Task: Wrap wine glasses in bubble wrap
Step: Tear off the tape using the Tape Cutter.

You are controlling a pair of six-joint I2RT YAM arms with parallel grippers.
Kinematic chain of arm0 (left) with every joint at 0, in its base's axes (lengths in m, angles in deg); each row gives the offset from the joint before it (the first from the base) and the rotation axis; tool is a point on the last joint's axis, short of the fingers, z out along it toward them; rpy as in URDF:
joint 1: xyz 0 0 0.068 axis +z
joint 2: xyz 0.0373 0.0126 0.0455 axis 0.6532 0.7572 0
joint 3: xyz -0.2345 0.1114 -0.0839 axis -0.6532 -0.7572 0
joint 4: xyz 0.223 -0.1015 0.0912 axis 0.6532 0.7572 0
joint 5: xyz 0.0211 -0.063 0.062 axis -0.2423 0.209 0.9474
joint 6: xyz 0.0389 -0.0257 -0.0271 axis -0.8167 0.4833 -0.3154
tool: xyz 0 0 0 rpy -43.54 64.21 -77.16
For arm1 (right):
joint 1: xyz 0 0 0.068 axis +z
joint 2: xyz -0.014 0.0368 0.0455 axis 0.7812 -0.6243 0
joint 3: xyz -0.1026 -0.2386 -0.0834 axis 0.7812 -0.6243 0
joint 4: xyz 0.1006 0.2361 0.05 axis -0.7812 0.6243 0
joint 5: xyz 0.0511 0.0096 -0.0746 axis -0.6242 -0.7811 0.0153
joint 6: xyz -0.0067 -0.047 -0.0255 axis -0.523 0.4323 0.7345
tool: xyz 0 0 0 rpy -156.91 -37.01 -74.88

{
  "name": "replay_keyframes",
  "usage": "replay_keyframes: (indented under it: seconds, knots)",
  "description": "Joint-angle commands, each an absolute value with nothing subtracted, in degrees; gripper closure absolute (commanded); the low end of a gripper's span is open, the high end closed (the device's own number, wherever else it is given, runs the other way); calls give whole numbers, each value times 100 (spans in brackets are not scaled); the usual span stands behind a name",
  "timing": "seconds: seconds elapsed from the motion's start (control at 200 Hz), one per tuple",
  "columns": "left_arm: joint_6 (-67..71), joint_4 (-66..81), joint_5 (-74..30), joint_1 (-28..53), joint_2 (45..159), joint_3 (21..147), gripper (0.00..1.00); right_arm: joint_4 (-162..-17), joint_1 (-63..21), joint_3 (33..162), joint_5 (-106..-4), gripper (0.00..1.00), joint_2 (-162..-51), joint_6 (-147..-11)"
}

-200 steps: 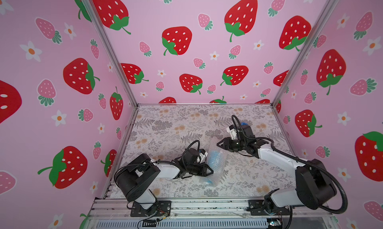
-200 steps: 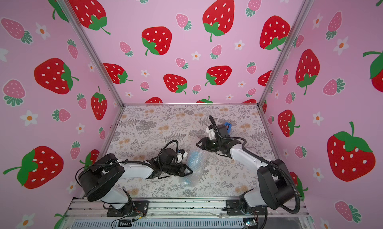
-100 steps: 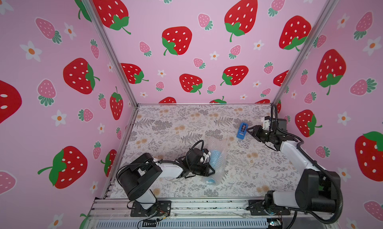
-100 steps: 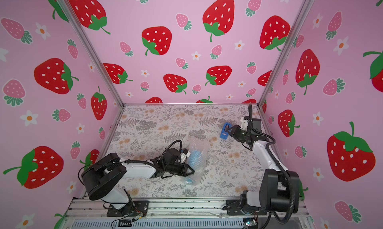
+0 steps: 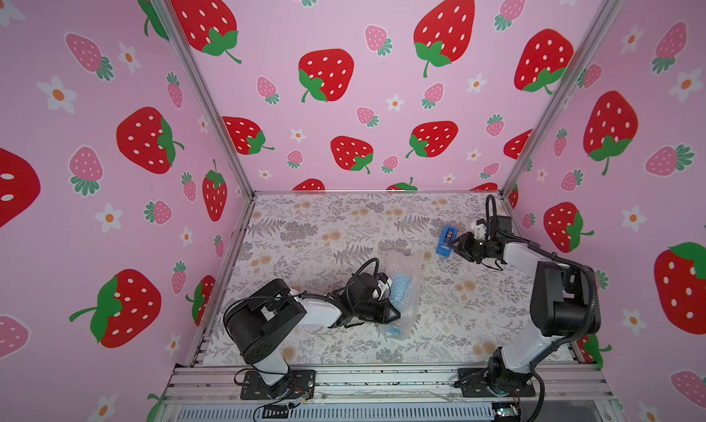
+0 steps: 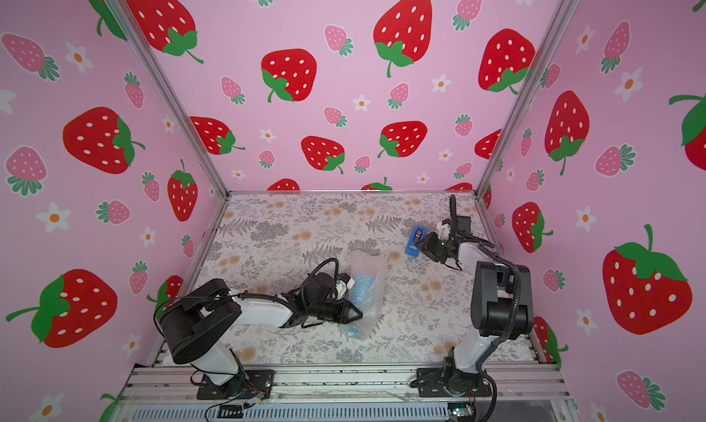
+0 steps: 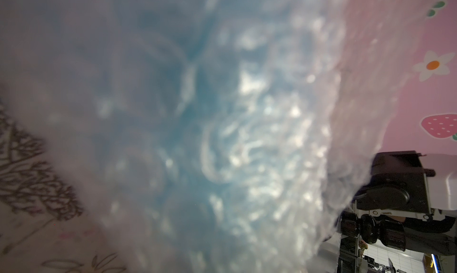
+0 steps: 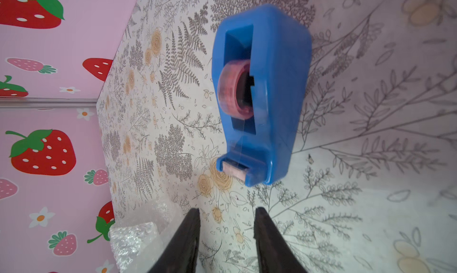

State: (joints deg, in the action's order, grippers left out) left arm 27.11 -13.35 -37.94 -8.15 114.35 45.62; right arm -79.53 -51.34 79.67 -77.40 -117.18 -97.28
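Observation:
The light blue wine glass (image 5: pixel 399 286) lies on its side in the middle front of the table, rolled inside the clear bubble wrap (image 5: pixel 408 264); its foot (image 5: pixel 393 330) shows at the near end. My left gripper (image 5: pixel 395 316) comes in from the left, its fingers drawn together to a point on the wrap between cup and foot. The left wrist view is filled by blurred bubble wrap (image 7: pixel 272 135) with the blue glass (image 7: pixel 193 111) behind it, hiding the fingers. My right gripper (image 8: pixel 227 208) is open and holds nothing, just short of the tape dispenser.
A darker blue tape dispenser (image 5: pixel 446 240) with a pink roll (image 8: pixel 235 89) stands at the back right, near the right wall. In both top views the enclosure's pink strawberry walls (image 6: pixel 573 172) close in the floral table (image 5: pixel 324 229) on three sides.
My right arm has swung from the wrapped glass to the back right, up to the tape dispenser. My left gripper has narrowed onto the bubble wrap.

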Motion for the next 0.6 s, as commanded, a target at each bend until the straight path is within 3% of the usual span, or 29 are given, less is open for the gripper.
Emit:
replay_keyframes:
  seconds: [0.0,0.595]
  knots:
    - [2524,-1017,-3398,-828,11617,4641,77,-8117,-5169,8269,-7856,64,-12023,-9622]
    - [2510,-980,-3438,-798,11678,4678,77,-8259,-5146,8728,-8119,73,-12777,-9641]
